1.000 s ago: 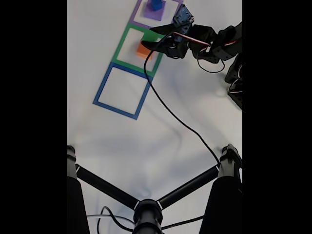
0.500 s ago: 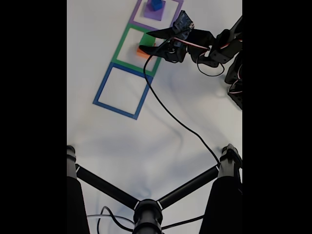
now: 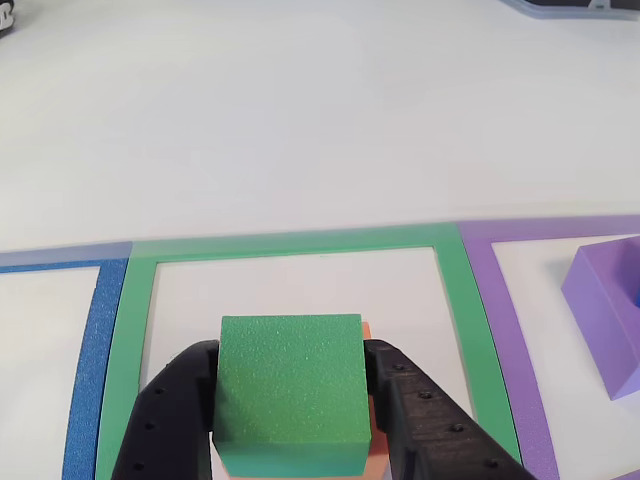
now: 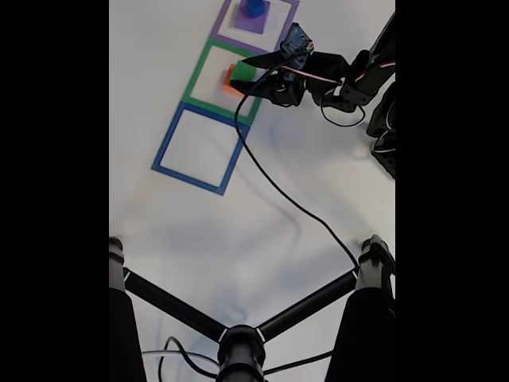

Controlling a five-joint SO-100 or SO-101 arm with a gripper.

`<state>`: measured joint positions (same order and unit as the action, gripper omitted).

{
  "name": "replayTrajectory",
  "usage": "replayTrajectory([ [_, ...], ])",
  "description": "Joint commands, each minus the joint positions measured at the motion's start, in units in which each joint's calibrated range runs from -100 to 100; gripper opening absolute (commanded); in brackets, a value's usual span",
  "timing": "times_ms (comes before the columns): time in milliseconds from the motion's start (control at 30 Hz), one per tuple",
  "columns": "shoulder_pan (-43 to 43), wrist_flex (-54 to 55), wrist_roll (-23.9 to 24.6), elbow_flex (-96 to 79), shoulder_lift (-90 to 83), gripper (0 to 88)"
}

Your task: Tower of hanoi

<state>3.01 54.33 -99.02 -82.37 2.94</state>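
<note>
Other view: gripper (image 3: 290, 420) with black fingers (image 3: 165, 420) clasped on both side faces of the green block (image 3: 290, 385). Orange block (image 3: 368, 440) sits directly beneath, showing at the green block's right edge, inside the green tape square (image 3: 135, 340). Purple slab (image 3: 610, 310) lies right, within the purple tape square (image 3: 500, 310). Fixed view: blue cube (image 4: 254, 8) atop the slab; blue tape square (image 4: 199, 149) stands vacant; bare white table (image 4: 262, 231) below it.
</note>
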Motion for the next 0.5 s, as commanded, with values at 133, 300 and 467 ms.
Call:
replayTrajectory([
  [133,1.1,1.6,-1.0,1.4,0.3,14.6],
  [300,1.1,1.6,-1.0,1.8,0.4,19.8],
  [467,1.1,1.4,-1.0,2.4,-0.3,27.4],
])
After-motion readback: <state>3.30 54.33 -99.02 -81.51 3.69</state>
